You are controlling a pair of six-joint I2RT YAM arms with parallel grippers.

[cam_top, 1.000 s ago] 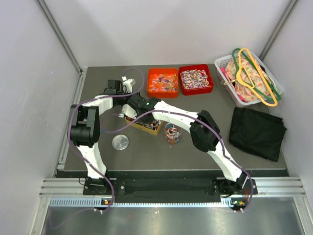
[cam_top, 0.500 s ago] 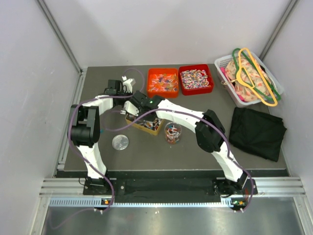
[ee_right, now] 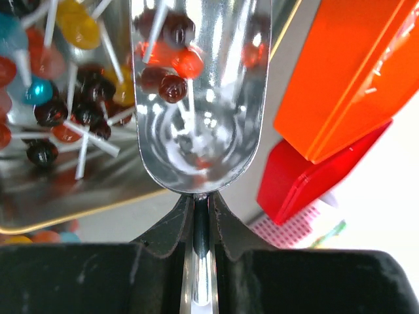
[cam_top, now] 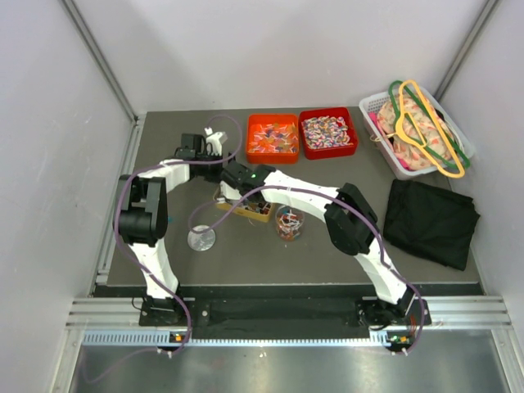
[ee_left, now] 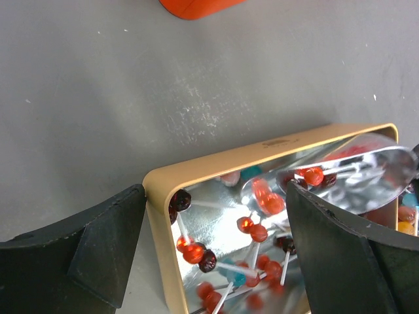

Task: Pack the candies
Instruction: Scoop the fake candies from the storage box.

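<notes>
Right gripper (ee_right: 196, 219) is clamped on the thin handle of the shiny metal scoop (ee_right: 200, 131). Left gripper (ee_left: 216, 248) has jaws apart at the corner of the gold-rimmed metal tin (ee_left: 157, 209). In the tin lie small round stick candies (ee_left: 196, 252), some seemingly in the scoop. They look light, hard and prone to roll, with sticks that tangle, so scoop from under rather than pinch.

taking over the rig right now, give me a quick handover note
Left end effector: open, holding nothing, fingers either side of a corner of the gold tin.
Right end effector: shut on the handle of the metal scoop. Its bowl is over the tin with a few lollipops in it.
Things: wrapped candies in the red bin; glass jar near the tin, its lid off on the table.
Done: the jar holds some sweets.
Left: probably carry this scoopful to the jar, add more, then fit the lid.
</notes>
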